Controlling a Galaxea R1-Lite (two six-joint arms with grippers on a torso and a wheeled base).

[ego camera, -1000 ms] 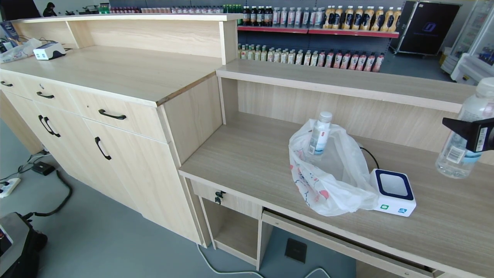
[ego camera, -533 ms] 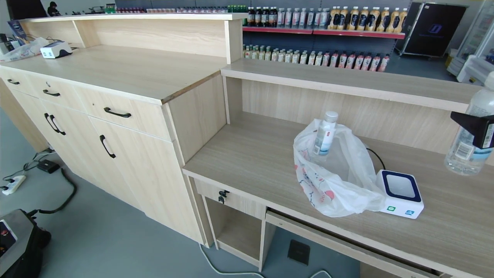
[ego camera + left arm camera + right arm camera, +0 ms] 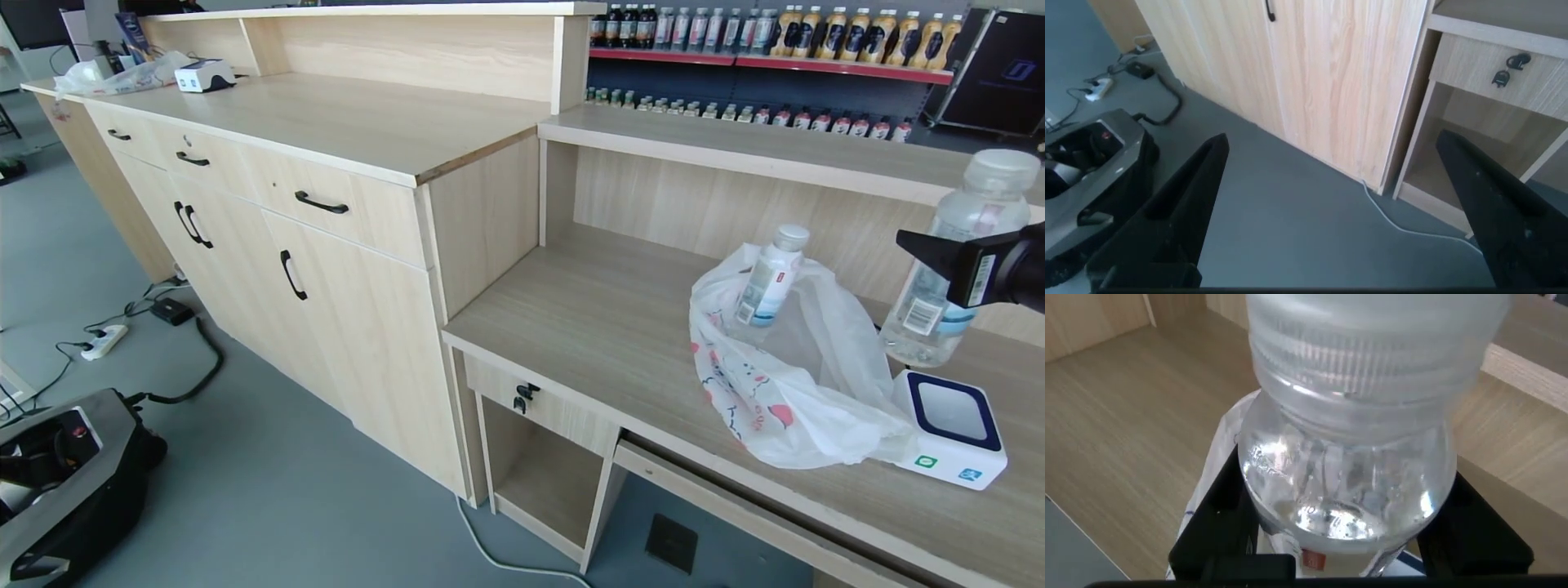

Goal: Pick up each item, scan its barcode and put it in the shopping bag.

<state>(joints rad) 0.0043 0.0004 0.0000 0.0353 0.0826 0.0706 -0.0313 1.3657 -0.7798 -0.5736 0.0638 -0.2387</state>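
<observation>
One clear plastic water bottle [image 3: 976, 208] is seen upright in the head view, clamped by the right gripper [image 3: 951, 260]. The white, blue-windowed scanner [image 3: 951, 429] lies at six o'clock and the white plastic shopping bag [image 3: 796, 384] at eight, with a small white-capped bottle [image 3: 767, 282] inside. In the left wrist view, the left gripper [image 3: 1329, 140] is spread empty above the floor. In the right wrist view, the water bottle is gripped below its neck.

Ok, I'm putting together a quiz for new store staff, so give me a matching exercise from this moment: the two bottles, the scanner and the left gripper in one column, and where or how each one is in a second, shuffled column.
Things:
1. big clear bottle
2. small bottle
3. scanner
4. left gripper

Places or states:
A. leaning inside the plastic bag
B. on the counter, beside the bag
C. clamped in the right gripper, above the counter
D. open, over the floor

Pairs: 1-C, 2-A, 3-B, 4-D
</observation>
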